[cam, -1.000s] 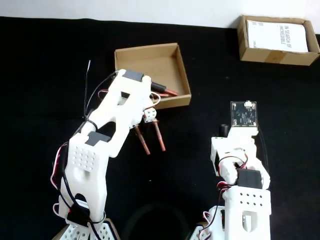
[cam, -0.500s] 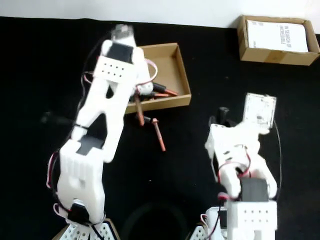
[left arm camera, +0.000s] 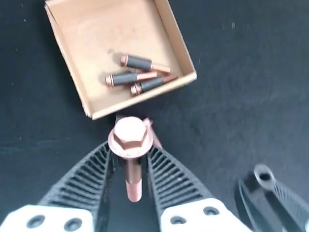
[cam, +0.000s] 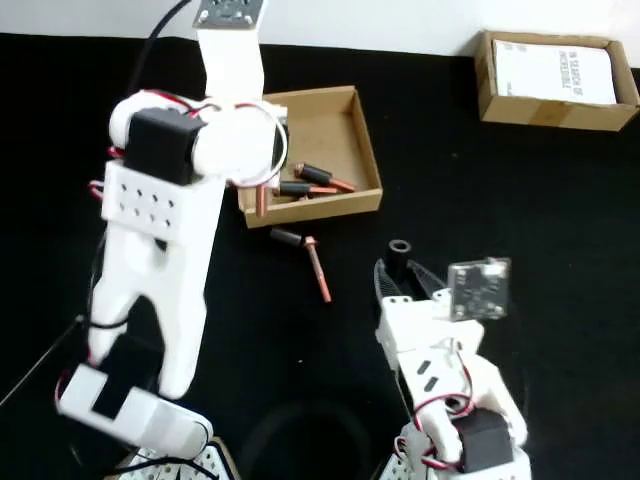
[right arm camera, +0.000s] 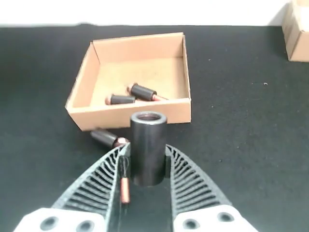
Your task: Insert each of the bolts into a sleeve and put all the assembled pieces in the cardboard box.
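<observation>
My left gripper (left arm camera: 130, 151) is shut on a copper bolt (left arm camera: 130, 145), held above the table near the front wall of the open cardboard box (left arm camera: 91, 43); in the high view the bolt (cam: 260, 200) hangs at the box's (cam: 360, 150) front left corner. Three assembled pieces (left arm camera: 137, 75) lie in the box. My right gripper (right arm camera: 147, 157) is shut on an upright black sleeve (right arm camera: 147, 145), which the high view shows (cam: 399, 248) right of centre. A loose sleeve (cam: 285, 238) and a loose bolt (cam: 319, 270) lie on the table before the box.
A second cardboard box (cam: 555, 80) holding a printed paper sits at the far right corner. The table is covered in black cloth (cam: 500, 180). The left arm's white body (cam: 160, 260) rises tall over the left side.
The left arm has lifted one bolt off the table and raised it toward the box. The right arm has swung left and tilted forward with the sleeve.
</observation>
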{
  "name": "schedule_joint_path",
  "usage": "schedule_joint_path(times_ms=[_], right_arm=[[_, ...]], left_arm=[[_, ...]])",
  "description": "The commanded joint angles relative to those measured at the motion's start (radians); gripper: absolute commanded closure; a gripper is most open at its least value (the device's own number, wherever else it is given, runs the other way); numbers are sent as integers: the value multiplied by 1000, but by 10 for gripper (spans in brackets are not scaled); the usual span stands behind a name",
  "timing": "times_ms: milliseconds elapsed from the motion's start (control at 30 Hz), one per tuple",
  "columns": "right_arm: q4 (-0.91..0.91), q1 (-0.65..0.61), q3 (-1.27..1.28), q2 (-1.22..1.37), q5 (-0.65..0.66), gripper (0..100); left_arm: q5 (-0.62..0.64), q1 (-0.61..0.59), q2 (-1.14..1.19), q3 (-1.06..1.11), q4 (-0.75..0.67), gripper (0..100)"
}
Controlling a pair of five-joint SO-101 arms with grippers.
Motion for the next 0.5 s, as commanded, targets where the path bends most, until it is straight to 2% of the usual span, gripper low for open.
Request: schedule_joint_path(times_ms=[0, 267, 367, 467], right_arm=[[-134, -7, 59, -10, 80, 991], [-317, -7, 205, -10, 83, 991], [-320, -7, 208, -10, 81, 991], [-329, -7, 206, -21, 81, 991]], left_arm=[[-17, 51, -147, 77, 2, 992], [-9, 209, -344, 274, -23, 992], [-8, 225, -395, 371, -135, 992], [-8, 216, -435, 518, -351, 992]])
